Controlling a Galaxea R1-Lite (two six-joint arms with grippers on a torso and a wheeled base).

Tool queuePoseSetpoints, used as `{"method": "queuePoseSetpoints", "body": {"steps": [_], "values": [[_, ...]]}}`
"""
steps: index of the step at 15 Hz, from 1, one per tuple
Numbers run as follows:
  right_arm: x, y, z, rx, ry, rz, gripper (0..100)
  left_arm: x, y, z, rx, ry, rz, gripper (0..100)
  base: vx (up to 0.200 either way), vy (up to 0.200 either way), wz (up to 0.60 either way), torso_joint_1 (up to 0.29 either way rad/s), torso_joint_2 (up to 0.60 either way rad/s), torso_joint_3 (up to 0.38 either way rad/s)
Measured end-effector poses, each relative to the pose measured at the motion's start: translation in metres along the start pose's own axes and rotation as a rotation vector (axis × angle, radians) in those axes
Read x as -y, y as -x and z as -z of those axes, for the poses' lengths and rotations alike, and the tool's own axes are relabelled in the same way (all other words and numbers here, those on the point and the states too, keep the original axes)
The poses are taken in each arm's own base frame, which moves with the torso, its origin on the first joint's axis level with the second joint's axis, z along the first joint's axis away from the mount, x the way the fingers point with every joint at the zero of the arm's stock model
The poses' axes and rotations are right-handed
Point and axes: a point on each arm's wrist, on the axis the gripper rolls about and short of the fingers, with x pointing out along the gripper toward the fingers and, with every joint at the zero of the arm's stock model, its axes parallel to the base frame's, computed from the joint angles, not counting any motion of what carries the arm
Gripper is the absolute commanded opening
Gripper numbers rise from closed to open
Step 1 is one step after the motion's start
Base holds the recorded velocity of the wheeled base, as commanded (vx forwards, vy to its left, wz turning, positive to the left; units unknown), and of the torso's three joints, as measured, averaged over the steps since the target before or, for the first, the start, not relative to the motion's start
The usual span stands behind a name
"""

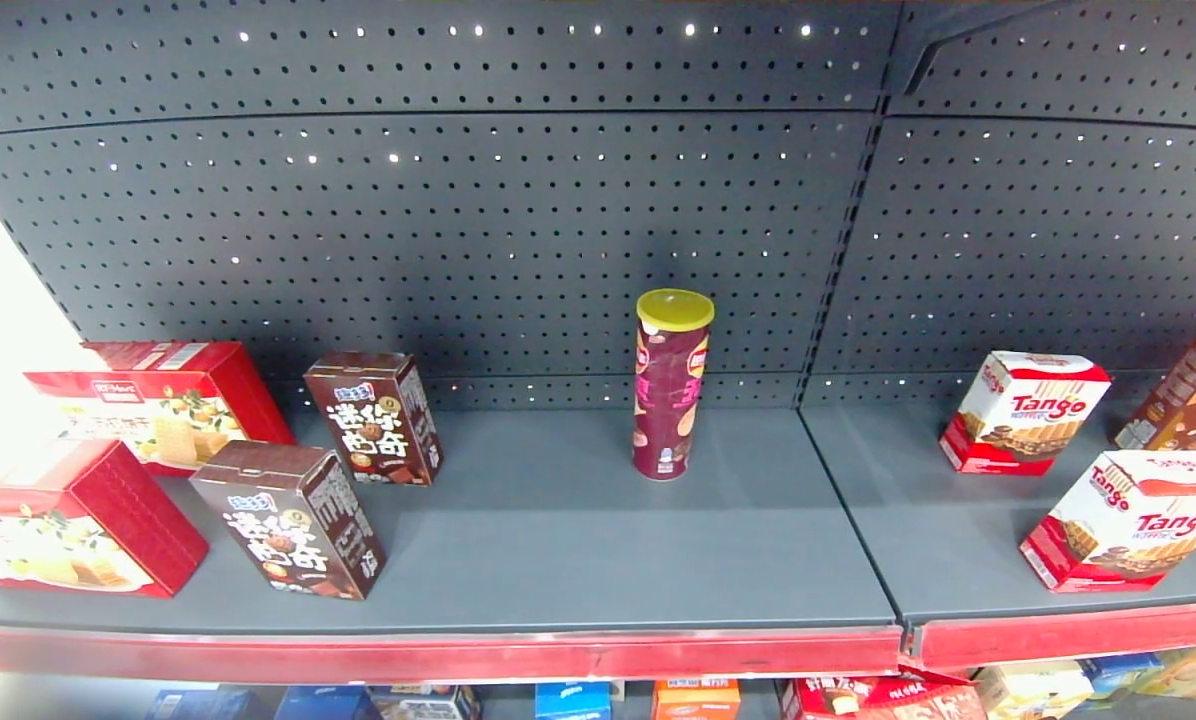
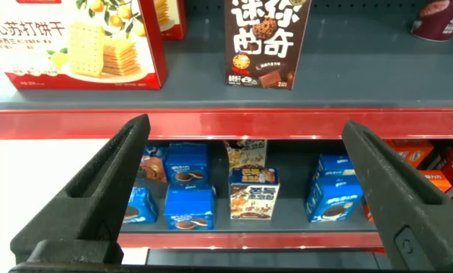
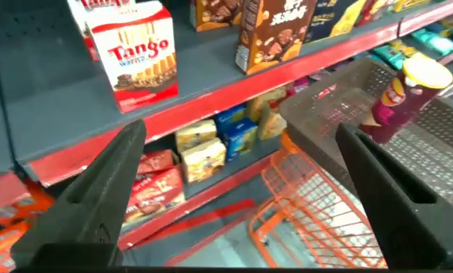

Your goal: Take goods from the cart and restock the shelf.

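right gripper (image 3: 238, 140) spread wide, empty, just short of cart (image 3: 325, 121) | chip can (image 3: 403, 98), maroon label, yellow lid, stands lid-up inside cart, ahead, off to one finger's side; right arm nearer | left gripper (image 2: 245, 125) spread, empty, facing shelf (image 1: 558, 540) | shelved can (image 1: 671, 385) upright, same label
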Motion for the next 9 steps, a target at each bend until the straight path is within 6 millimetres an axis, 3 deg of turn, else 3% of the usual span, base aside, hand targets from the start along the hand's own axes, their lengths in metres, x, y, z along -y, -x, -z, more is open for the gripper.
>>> {"method": "queuePoseSetpoints", "body": {"steps": [7, 9], "values": [[-0.003, 0.001, 0.01, -0.001, 0.036, 0.009, 100, 0.0, 0.0, 0.0, 0.0, -0.006, 0.002, 100, 0.0, 0.0, 0.0, 0.0, 0.0, 0.0], [-0.003, 0.0, 0.012, 0.001, 0.051, 0.01, 100, 0.0, 0.0, 0.0, 0.0, -0.008, 0.002, 100, -0.2, 0.0, 0.0, 0.005, 0.0, 0.005]]}}
